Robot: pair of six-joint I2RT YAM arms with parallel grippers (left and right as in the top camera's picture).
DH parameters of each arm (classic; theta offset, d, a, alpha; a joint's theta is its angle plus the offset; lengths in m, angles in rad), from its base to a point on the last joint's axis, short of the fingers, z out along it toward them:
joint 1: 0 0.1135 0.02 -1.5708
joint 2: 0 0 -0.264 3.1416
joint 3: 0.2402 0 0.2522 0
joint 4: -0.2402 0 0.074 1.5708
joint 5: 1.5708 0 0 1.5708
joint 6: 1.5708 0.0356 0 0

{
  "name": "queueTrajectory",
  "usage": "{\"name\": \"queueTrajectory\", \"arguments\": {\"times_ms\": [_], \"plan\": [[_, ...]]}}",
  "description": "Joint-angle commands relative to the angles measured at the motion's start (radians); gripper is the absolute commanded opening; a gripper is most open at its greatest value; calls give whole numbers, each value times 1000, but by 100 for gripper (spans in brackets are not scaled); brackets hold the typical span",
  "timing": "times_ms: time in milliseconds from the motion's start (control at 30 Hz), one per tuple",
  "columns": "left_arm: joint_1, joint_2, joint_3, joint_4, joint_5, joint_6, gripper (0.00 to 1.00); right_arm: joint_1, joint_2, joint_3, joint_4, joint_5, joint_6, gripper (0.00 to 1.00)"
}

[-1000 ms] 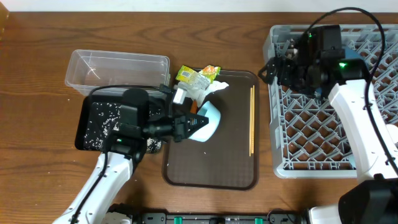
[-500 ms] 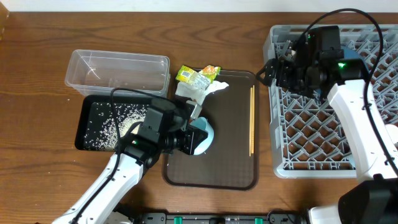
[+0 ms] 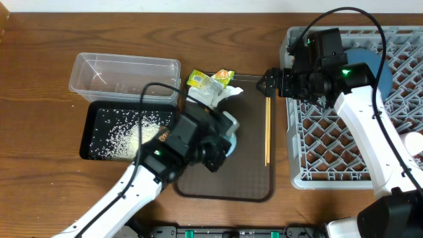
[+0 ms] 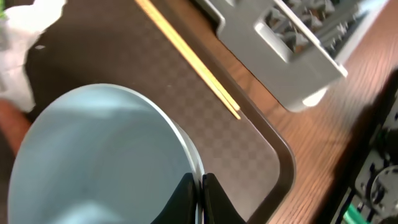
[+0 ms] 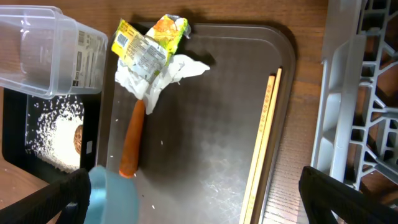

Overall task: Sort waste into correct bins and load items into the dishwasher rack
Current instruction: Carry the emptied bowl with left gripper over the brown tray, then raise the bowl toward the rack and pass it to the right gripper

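My left gripper [image 4: 200, 186] is shut on the rim of a light-blue cup [image 4: 99, 155] and holds it over the brown tray; the cup also shows in the overhead view [image 3: 227, 135]. My right gripper [image 3: 268, 82] is open and empty above the top end of the wooden chopsticks [image 3: 267, 129], which lie along the tray's right side. A thin orange carrot [image 5: 130, 140], crumpled white paper [image 5: 161, 78] and green-yellow wrappers [image 5: 146, 43] lie at the tray's far left. The black tub [image 3: 92, 119] holds white rice [image 3: 129, 139] and a brown lump [image 5: 78, 138].
The clear tub [image 3: 125, 74] stands behind the black one. The grey rack [image 3: 344, 132] fills the right side, with a blue dish [image 3: 370, 63] lying flat at its back. The brown tray [image 3: 251, 178] lies between the tubs and the rack.
My left arm has lowered the cup a little over the tray. My right gripper has moved left from the rack to the tray's far right corner.
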Motion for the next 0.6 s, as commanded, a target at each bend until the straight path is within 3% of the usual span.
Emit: {"name": "queueTrajectory", "arguments": {"times_ms": [0, 367, 567], "plan": [[-57, 6, 24, -4, -77, 84, 6, 6, -6, 4, 0, 3, -19, 99], [-135, 8, 24, 15, -149, 237, 6, 32, -6, 2, -23, -3, -23, 98], [-129, 8, 32, 119, -149, 198, 6, 27, -6, 2, -42, 141, 51, 99]]}}
